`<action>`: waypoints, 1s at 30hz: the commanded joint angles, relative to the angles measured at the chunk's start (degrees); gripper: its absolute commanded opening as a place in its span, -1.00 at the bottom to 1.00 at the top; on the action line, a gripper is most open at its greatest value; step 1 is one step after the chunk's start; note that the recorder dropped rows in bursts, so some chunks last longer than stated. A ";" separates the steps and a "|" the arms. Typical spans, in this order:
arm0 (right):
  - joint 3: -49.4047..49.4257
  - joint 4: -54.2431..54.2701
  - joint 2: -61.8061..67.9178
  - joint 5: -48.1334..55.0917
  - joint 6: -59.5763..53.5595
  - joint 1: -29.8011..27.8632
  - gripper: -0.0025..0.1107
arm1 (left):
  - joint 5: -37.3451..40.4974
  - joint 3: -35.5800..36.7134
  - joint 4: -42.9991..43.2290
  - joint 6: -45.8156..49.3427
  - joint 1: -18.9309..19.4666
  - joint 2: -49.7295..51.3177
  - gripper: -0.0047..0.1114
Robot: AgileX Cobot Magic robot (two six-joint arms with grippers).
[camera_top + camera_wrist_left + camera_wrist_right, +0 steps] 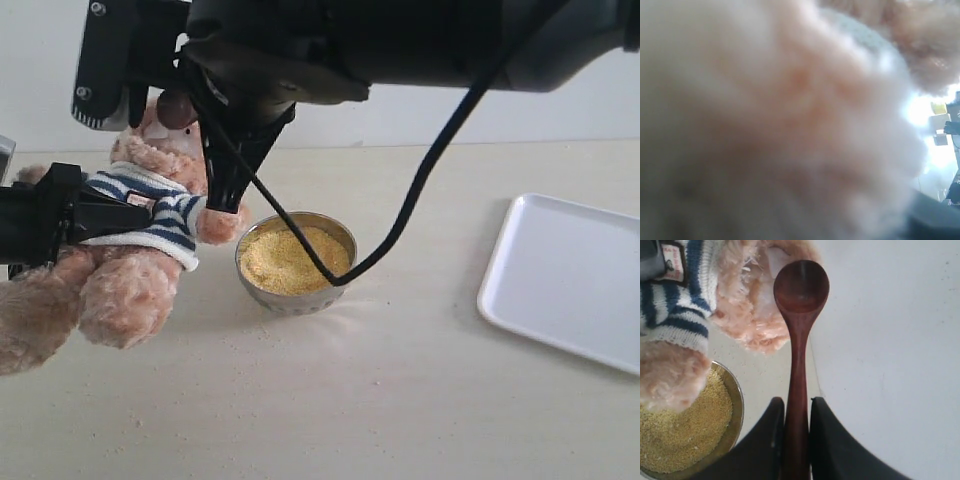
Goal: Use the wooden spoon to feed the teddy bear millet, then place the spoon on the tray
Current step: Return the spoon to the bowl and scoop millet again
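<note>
The teddy bear [140,240] in its striped shirt is held up at the left, with my left gripper [62,215] shut around its torso. In the left wrist view mostly blurred fur of the teddy bear [780,115] shows. My right gripper [796,402] is shut on the handle of the wooden spoon [800,295]. The spoon's oval bowl shows no grains and sits right by the bear's muzzle [757,315]. From outside, the right gripper [225,195] reaches across over the bear's shoulder, with the spoon [175,108] at the bear's face. Millet [290,260] fills the metal bowl [735,405]. The white tray [565,275] lies at the right.
The right arm and its black cable [420,180] hang over the metal bowl [300,300]. Loose grains lie scattered on the pale table [380,400] around the bowl. The bear's paw [667,380] hangs over the millet [680,435].
</note>
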 commanded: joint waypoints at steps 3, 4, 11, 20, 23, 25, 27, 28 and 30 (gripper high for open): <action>-0.07 6.61 -4.24 4.33 2.60 -5.92 -0.96 | 1.74 -0.08 -0.52 0.61 0.24 -0.03 -0.83; -0.07 10.38 -4.88 5.10 0.26 -7.82 -0.96 | 1.74 -0.08 -0.74 0.73 0.24 -0.03 -0.83; -0.07 43.40 -6.02 17.61 -27.97 -20.11 -0.96 | 0.03 -0.08 -0.84 1.30 0.24 -0.03 -0.83; -0.07 44.02 2.27 14.40 -23.48 -18.52 -0.96 | 0.02 -0.08 -1.49 1.91 0.24 -0.03 -0.83; -0.24 44.02 3.81 13.20 -23.48 -18.52 -0.96 | 0.02 -0.08 -1.62 1.91 0.24 -0.03 -0.83; -0.24 44.02 4.88 13.32 -23.36 -18.52 -0.96 | 0.02 -0.08 -1.62 1.91 0.24 -0.03 -0.83; -0.24 43.90 6.06 13.02 -22.78 -18.52 -0.96 | 0.02 -0.08 -1.51 1.91 0.24 -0.03 -0.83; -0.24 43.78 6.65 12.57 -22.78 -18.52 -0.96 | 0.02 -0.08 -1.51 1.91 0.24 -0.03 -0.83; -0.24 43.81 7.63 10.70 -22.78 -18.52 -0.96 | 0.02 -0.08 -1.51 1.91 0.24 -0.03 -0.83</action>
